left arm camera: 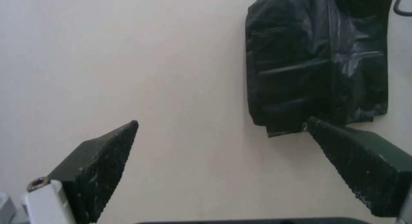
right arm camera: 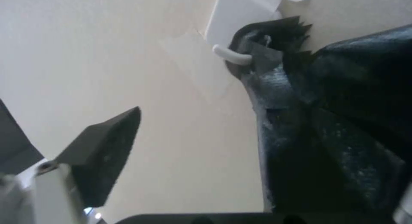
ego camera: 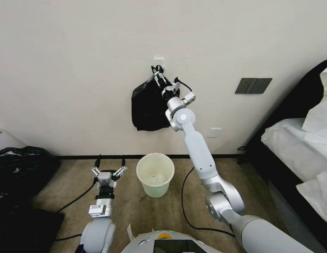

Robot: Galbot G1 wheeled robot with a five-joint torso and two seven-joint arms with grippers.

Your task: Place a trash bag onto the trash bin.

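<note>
The cream-white trash bin (ego camera: 155,189) stands open on the carpet by the wall, just right of my left gripper (ego camera: 110,162). That gripper is low, pointing at the wall, open and empty (left arm camera: 221,124). Above the bin a flat black bag bundle (ego camera: 146,105) (left arm camera: 317,63) (right arm camera: 334,127) hangs from a white wall hook (right arm camera: 231,55). A single trash bag is hidden, not separable from the bundle. My right gripper (ego camera: 158,74) is raised to the bundle's top just under the hook, open; one finger (right arm camera: 107,146) stands clear of the plastic, the other is covered by it.
Bulky black sacks (ego camera: 19,168) lie on the floor at the left. A bed with white bedding (ego camera: 296,144) fills the right side. A black cable (ego camera: 184,200) loops on the carpet right of the bin. A dark switch panel (ego camera: 253,85) sits on the wall.
</note>
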